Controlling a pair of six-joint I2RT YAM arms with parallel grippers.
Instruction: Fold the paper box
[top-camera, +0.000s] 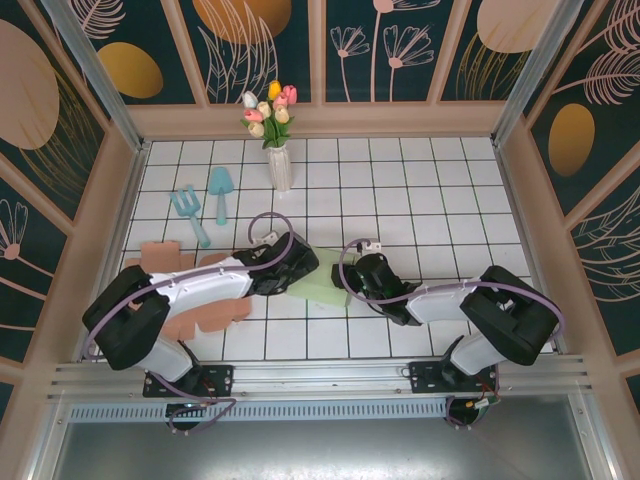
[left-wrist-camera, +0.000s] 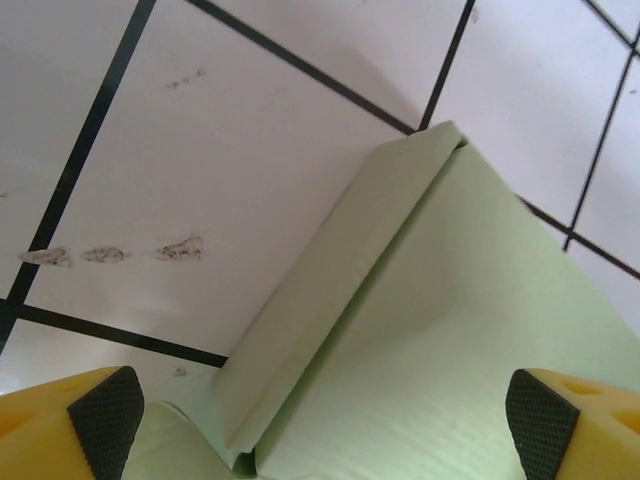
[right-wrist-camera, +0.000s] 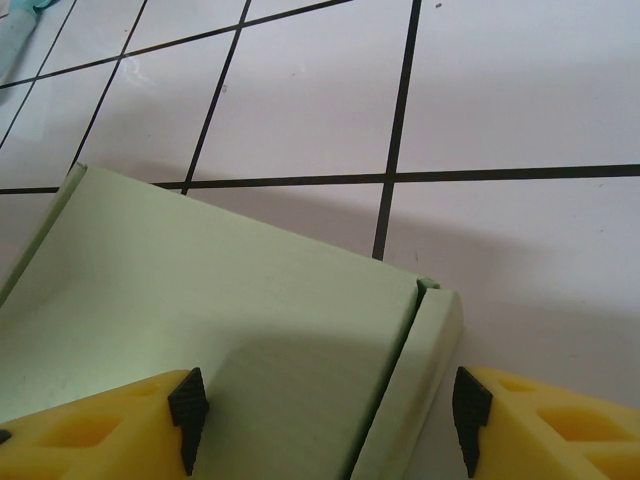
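Pale green card: the paper box (top-camera: 318, 287) lies flat on the white tiled desk (top-camera: 420, 200). It sits between the left fingers (top-camera: 300, 268) and the right fingers (top-camera: 355, 285), which meet it from opposite sides.

Left wrist view: we note the two black pads (left-wrist-camera: 105, 420) standing wide apart, released, with nothing gripped. The box's broad panel (left-wrist-camera: 450, 330) spreads below and between them. One pad hangs over the panel, the other over the box's edge next to bare tile. A narrow flap (left-wrist-camera: 330, 310) lies folded along the panel's edge and runs away from the fingers to a corner ahead of them.

Right wrist view: the yellow fingers are parted too. Between their pads (right-wrist-camera: 188, 420) lie a strip of panel and a narrow side flap (right-wrist-camera: 415, 380). This flap lies just beside one pad; we cannot tell whether they touch. The other pad sits over the panel, apart from the flap. We see nothing pinched.

Beyond the left fingers, toward the back wall, are a teal toy fork (top-camera: 190, 212), a teal shovel (top-camera: 220, 190) and a white vase (top-camera: 279, 166) of tulips (top-camera: 270, 108). Brownish card pieces (top-camera: 215, 315) lie behind those fingers, under the left arm.
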